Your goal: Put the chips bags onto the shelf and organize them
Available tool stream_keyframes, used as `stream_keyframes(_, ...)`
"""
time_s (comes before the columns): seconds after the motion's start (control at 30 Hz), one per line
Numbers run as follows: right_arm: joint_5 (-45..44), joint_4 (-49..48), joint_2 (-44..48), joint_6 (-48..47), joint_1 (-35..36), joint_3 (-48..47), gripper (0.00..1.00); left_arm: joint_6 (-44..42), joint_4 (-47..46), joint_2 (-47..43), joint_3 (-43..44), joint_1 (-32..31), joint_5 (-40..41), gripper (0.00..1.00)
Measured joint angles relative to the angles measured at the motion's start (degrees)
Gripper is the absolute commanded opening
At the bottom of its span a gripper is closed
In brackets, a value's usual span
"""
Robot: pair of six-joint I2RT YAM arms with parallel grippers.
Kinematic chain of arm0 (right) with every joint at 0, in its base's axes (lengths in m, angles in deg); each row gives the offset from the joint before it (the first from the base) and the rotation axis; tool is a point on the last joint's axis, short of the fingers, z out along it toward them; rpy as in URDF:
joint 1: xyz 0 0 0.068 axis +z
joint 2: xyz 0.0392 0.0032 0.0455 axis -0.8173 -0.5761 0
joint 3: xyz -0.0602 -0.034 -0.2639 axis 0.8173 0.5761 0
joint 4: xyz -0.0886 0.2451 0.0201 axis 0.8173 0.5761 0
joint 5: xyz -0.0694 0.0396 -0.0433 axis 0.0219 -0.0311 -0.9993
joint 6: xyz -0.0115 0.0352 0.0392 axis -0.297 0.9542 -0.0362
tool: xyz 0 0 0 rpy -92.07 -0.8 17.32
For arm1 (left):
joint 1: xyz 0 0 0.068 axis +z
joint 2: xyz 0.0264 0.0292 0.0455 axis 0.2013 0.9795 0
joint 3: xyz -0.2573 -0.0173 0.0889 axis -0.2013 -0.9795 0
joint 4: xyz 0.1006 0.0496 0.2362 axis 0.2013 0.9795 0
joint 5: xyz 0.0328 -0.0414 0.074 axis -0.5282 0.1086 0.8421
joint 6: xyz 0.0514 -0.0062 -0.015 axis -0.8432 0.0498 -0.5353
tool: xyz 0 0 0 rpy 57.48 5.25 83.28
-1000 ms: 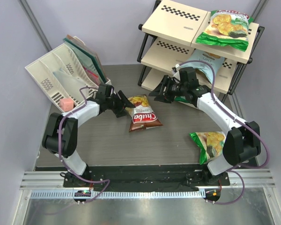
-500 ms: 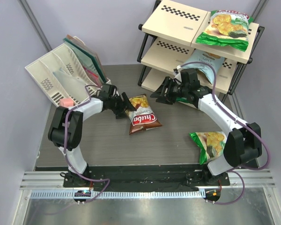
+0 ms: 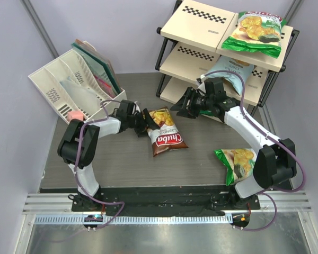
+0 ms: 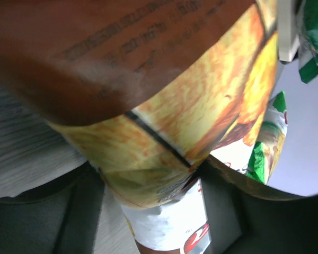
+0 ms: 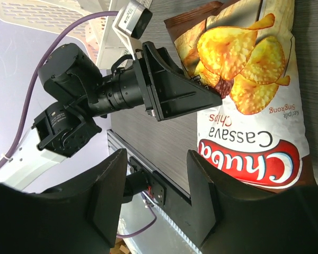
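Observation:
The dark brown Chuba bag (image 3: 167,135) lies on the table's middle. My left gripper (image 3: 143,123) is closing on its upper left edge; in the left wrist view the bag (image 4: 164,106) fills the frame between the fingers (image 4: 42,222). My right gripper (image 3: 183,106) is open and empty, hovering just above and right of the bag, which shows in the right wrist view (image 5: 244,79). On the shelf (image 3: 201,24), one green-and-white bag (image 3: 254,32) lies on the top board and the light blue bag (image 3: 230,71) on the middle board. The other green-and-white bag (image 3: 236,163) lies on the table by the right arm's base.
A white slotted organizer rack (image 3: 69,87) holding flat boards stands at the back left, with a small pink block (image 3: 74,115) at its front. The shelf's black legs stand close behind my right gripper. The left arm's gripper (image 5: 175,98) shows in the right wrist view.
My left gripper has moved right with the brown bag's edge in it, and the bag has slid right and turned. My right gripper has barely moved.

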Motion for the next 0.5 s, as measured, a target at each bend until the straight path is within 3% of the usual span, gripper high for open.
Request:
stream_keyframes(0.33, 0.15, -0.02, 0.0, 0.83, 0.0, -0.02, 0.54, 2.86, -9.88, 0.96, -0.74, -0.9, -4.04, 0.17)
stream_keyframes(0.37, 0.15, -0.02, 0.0, 0.94, 0.0, -0.02, 0.54, 3.1, -10.6, 0.96, -0.87, -0.96, -4.39, 0.08)
stream_keyframes(0.5, 0.15, -0.02, 0.0, 1.22, 0.0, -0.02, 0.54, 4.0, -12.7, 0.92, -1.27, -1.01, -5.75, 0.0)
